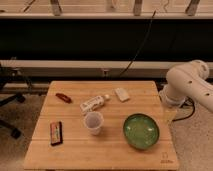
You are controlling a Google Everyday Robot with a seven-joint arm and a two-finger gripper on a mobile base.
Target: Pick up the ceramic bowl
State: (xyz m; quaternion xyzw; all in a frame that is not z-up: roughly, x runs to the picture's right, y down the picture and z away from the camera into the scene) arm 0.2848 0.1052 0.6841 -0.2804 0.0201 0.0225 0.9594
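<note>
Green ceramic bowl [141,130] at lower right of wooden table [75,150], plastic cup [93,122] near on left, not touching. Gripper [170,114] beside right table edge; open or closed, cannot tell.

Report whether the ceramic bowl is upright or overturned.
Upright: the ceramic bowl sits open side up on the table, its pale inside showing. The gripper is out of view; only the arm shows.

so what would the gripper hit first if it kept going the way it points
The gripper hangs below the arm by the right edge of the table, pointing roughly down. Going straight on it would probably meet that edge, not the green bowl; depth is unclear.
</note>
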